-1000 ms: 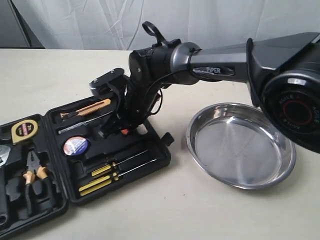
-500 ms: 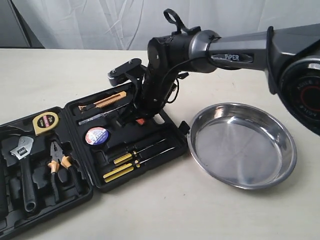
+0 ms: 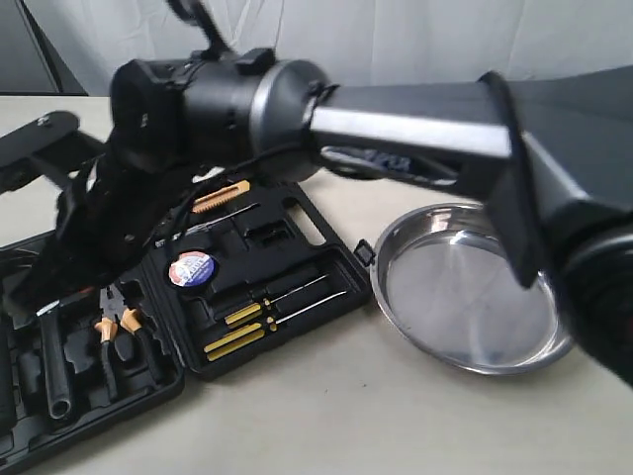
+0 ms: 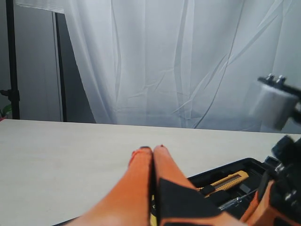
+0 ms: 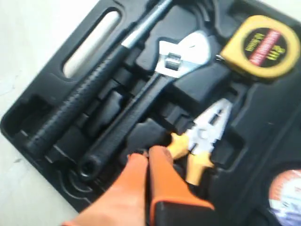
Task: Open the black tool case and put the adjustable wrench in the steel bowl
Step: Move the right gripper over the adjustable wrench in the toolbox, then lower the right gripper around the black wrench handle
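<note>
The black tool case (image 3: 341, 272) lies open beside the empty steel bowl (image 3: 465, 297). The adjustable wrench (image 5: 141, 106) rests in its recess, silver head towards the tape measure (image 5: 261, 44). In the exterior view only its black handle (image 3: 54, 366) shows, because the right arm covers the head. My right gripper (image 5: 148, 153) is shut and empty. It hovers over the case between the wrench handle and the orange-handled pliers (image 5: 202, 136). My left gripper (image 4: 153, 149) is shut on nothing, held above the table by the case edge (image 4: 221, 170).
A long ribbed black tool (image 5: 80, 108) lies beside the wrench. Screwdrivers (image 3: 267, 317), a tape roll (image 3: 191, 268) and a yellow utility knife (image 4: 225, 181) sit in the other half of the case. The right arm (image 3: 396, 114) spans the case. A white curtain hangs behind the table.
The case slid a little right, towards the bowl. Then the right arm swung left from the screwdriver half to over the wrench half, and now hides the wrench head in the exterior view.
</note>
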Tool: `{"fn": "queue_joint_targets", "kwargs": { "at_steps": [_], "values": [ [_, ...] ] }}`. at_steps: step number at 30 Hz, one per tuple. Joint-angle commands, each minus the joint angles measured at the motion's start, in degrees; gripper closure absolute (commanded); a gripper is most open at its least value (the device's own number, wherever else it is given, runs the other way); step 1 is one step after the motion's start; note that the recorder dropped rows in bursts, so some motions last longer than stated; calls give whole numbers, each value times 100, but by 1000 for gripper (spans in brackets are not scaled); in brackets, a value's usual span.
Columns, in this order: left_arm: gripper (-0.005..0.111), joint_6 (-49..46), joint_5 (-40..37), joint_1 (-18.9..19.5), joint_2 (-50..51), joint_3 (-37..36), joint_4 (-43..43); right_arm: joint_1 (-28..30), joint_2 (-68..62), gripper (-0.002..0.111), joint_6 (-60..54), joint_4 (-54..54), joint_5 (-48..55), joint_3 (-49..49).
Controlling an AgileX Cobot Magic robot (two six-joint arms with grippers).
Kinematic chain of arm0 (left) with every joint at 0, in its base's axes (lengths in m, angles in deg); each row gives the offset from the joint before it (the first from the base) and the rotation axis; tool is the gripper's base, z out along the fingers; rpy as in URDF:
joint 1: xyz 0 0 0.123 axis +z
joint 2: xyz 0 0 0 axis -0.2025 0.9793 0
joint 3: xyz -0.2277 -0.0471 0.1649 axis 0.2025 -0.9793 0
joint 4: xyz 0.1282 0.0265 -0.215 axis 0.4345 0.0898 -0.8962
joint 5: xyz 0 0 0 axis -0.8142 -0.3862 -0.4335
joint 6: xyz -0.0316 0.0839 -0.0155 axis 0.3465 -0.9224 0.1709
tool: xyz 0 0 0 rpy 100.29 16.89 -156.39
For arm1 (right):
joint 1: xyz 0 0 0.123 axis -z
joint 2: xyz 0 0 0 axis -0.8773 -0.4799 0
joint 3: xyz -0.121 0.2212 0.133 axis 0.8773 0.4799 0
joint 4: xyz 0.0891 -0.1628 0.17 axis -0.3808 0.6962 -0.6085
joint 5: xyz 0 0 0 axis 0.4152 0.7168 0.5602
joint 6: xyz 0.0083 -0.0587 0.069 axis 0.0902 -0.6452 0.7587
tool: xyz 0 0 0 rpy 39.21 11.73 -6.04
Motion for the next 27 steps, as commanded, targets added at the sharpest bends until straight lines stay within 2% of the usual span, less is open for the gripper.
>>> {"fn": "queue_joint_targets", "kwargs": {
  "at_steps": [1, 6, 8, 11, 12, 18, 27],
  "values": [
    [107, 5, 14, -28, -30, -27, 17, -272, -755, 109, 363, 17, 195, -860],
    [107, 5, 14, -28, -30, -27, 17, -274, -1559, 108, 843, 15, 649, -2028],
    [107, 5, 14, -28, -30, -27, 17, -274, -1667, 98, 851, -2, 593, -2134],
    [107, 5, 14, -28, -30, -27, 17, -262, -1779, 63, 1109, 38, 557, -2144],
    [107, 5, 14, -28, -30, -27, 17, -262, -1827, 59, 1187, 58, 557, -2144],
    [107, 5, 14, -28, -30, -27, 17, -262, -2105, 79, 1359, 77, 410, -2144],
    [107, 5, 14, -28, -30, -27, 17, -262, -2346, 79, 1455, -152, 292, -2144]
  ]
}}
